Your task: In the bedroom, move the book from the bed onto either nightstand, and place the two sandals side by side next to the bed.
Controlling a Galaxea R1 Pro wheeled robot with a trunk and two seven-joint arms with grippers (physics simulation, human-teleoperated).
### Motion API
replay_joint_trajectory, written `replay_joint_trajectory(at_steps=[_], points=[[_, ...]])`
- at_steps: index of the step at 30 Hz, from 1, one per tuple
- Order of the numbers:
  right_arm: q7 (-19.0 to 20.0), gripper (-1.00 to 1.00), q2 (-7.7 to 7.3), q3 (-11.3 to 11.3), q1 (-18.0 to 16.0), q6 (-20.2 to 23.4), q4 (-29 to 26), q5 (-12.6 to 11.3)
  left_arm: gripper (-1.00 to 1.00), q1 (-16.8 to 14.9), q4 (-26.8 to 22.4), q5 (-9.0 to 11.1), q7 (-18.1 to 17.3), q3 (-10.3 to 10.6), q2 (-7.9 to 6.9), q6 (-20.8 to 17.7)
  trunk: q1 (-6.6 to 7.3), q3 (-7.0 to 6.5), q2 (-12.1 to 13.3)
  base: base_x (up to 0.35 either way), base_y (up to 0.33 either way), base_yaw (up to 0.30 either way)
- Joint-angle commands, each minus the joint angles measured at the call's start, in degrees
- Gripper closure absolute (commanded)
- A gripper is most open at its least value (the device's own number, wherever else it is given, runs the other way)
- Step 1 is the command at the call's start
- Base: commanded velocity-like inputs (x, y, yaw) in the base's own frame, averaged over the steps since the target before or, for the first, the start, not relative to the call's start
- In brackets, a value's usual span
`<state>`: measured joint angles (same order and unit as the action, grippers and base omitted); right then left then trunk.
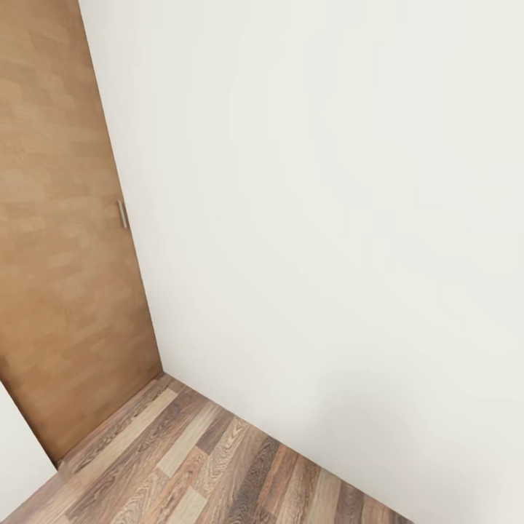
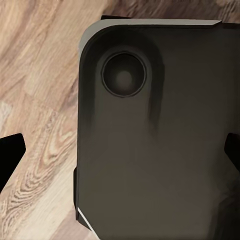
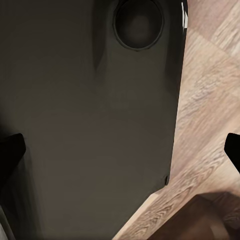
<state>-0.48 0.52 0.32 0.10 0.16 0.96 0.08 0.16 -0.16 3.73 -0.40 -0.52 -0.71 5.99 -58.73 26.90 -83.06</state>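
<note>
Robot's just facing a corner: white wall [image 1: 327, 218], brown door [image 1: 58, 255] at 9 o'clock, plank floor [image 1: 189, 466] at 6. Both pincers spread apart, pinching nothing.

I see brown wood-plank floor [image 1: 196, 466] running into a corner where a white wall [image 1: 327, 218] meets a brown wooden door [image 1: 65, 276]. Under each wrist camera, the robot's dark base [image 2: 160, 150] stands on it.
</note>
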Motion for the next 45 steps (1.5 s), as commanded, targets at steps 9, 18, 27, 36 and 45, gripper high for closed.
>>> replay_joint_trajectory(at_steps=[9,18,27,36,45], points=[[-0.05,-1.00,0.01,0.00,-0.01,0.02,0.00,0.01,-1.00,0.01,0.02,0.37,-0.04,0.02,0.02,0.35,0.00,0.03,-0.02,0.000,0.000,-0.065],[-0.05,-1.00,0.01,-0.02,-0.01,0.02,0.00,0.01,-1.00,0.01,0.06,0.33,-0.04,0.07,0.08,0.83,0.00,0.03,-0.02,0.000,0.000,-0.067],[-0.05,-1.00,0.01,-0.02,-0.01,0.02,0.00,0.01,-1.00,0.01,0.05,0.32,-0.04,0.08,0.09,1.00,0.00,0.03,-0.02,0.000,0.000,-0.068],[-0.05,-1.00,0.01,-0.02,-0.01,0.02,0.00,0.01,-1.00,0.01,0.06,0.32,-0.04,0.08,0.13,1.03,0.00,0.03,-0.02,0.000,0.000,-0.068],[-0.05,-1.00,0.01,0.02,-0.01,0.02,0.00,0.01,-1.00,0.01,0.07,0.32,-0.04,0.08,0.17,1.04,0.00,0.03,-0.02,0.000,0.000,-0.068]])
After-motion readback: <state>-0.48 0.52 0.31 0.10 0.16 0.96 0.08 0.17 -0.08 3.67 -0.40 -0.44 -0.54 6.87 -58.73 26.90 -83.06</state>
